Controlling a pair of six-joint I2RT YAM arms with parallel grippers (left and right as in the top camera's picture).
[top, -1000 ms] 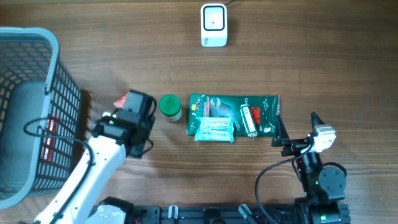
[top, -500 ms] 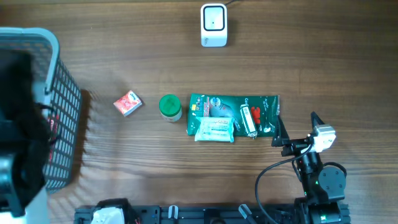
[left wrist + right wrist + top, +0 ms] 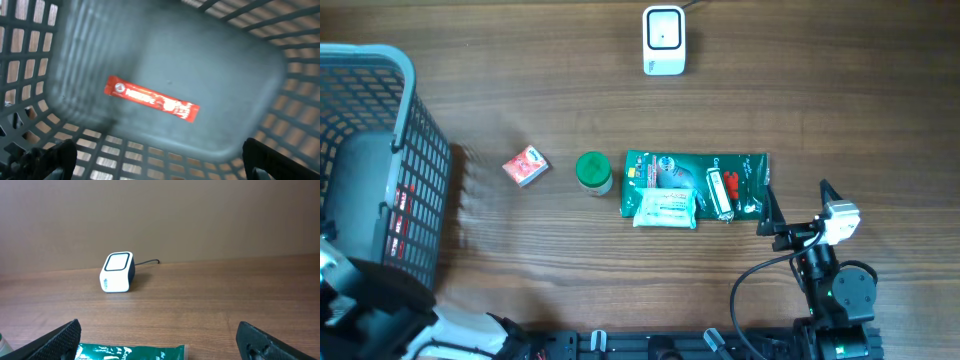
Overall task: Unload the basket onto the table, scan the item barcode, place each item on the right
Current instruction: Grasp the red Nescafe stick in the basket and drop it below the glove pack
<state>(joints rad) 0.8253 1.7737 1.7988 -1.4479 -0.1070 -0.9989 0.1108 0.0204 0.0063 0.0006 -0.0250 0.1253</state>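
Note:
The white barcode scanner [image 3: 663,40] stands at the far middle of the table and shows as scanner [image 3: 117,272] in the right wrist view. In a row lie a small red box [image 3: 525,166], a green-lidded jar [image 3: 593,172] and a green packet [image 3: 665,168] with a pale pack [image 3: 665,209] and a small tube [image 3: 720,193] on it. My left gripper [image 3: 160,152] is open and empty above the basket floor, where a red stick packet [image 3: 151,98] lies. My right gripper [image 3: 796,197] is open and empty, just right of the green packet [image 3: 130,352].
The grey mesh basket [image 3: 415,120] fills the left side, and its walls [image 3: 30,75] surround the left wrist view. My left arm [image 3: 365,310] is a dark blur at the front left corner. A cable runs back from the scanner.
My left arm has swung away from the small red box, leftward over the basket to the front left corner, its jaws widening. The red box now lies uncovered. The right arm has not moved.

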